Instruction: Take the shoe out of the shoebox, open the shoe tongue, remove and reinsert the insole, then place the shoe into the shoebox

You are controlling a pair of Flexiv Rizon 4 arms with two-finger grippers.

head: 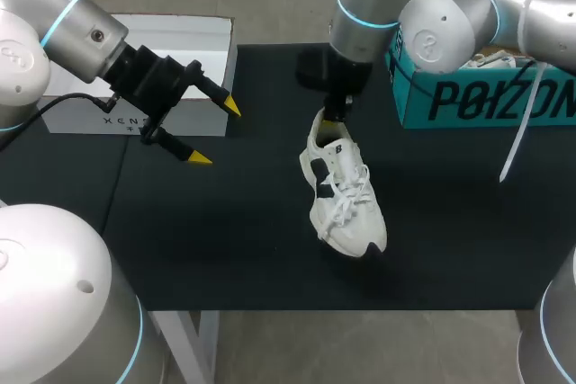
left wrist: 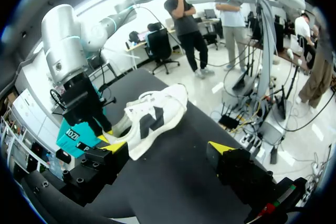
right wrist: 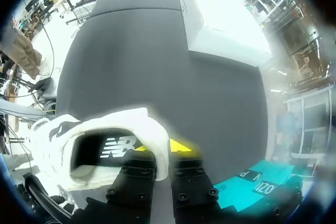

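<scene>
A white sneaker (head: pixel 344 195) with dark side marks and white laces is over the black mat (head: pixel 225 240), toe toward the front edge. My right gripper (head: pixel 335 117) is shut on its heel collar. In the right wrist view the collar wall of the sneaker (right wrist: pixel 100 145) sits pinched in the right gripper (right wrist: pixel 157 148), one finger inside the opening. My left gripper (head: pixel 216 132) stands open and empty left of the shoe. From the left wrist the sneaker (left wrist: pixel 152 119) shows ahead of the open left gripper (left wrist: pixel 169 148). The teal shoebox (head: pixel 486 96) stands at the back right.
A white box (head: pixel 180 42) lies at the back left, just behind my left gripper. It also shows in the right wrist view as the white box (right wrist: pixel 220 19) beyond the shoe. A white strap (head: pixel 520 132) hangs down in front of the teal shoebox.
</scene>
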